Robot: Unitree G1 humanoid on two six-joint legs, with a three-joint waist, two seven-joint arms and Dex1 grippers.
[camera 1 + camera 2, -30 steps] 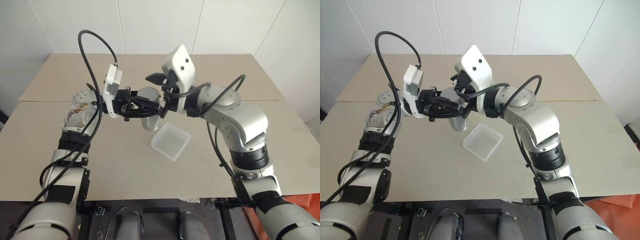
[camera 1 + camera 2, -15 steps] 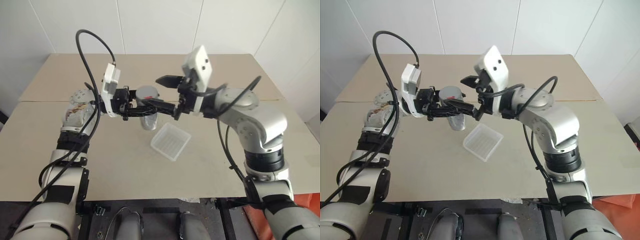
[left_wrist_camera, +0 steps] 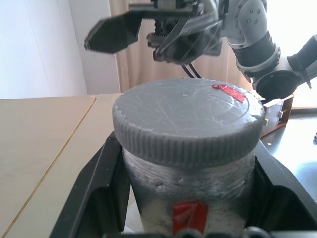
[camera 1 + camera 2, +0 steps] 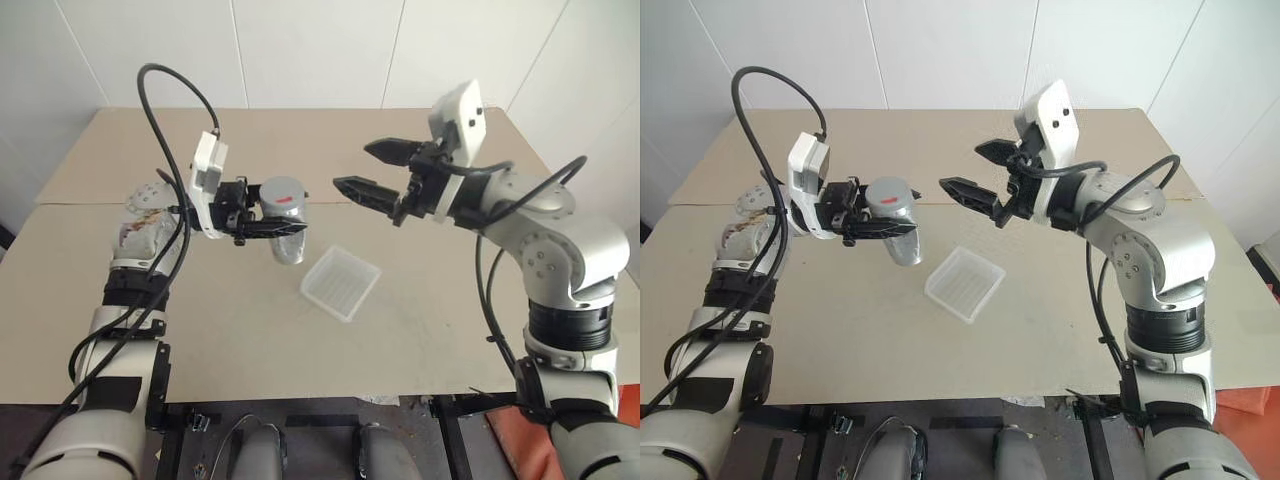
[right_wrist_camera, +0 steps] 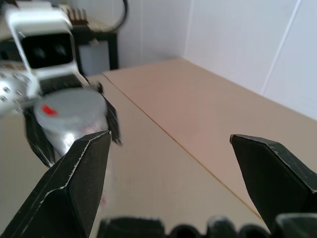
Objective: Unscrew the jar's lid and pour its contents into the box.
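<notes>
Your tabletop (image 4: 200, 320) carries the box (image 4: 341, 282), lying flat near its middle. Your left hand (image 4: 268, 222) is clamped on the jar (image 4: 284, 222), held above the tabletop just left of the box, upright with slight tilt, lid (image 3: 185, 116) on. Your right hand (image 4: 372, 172) hangs spread wide, empty, apart from the jar.
</notes>
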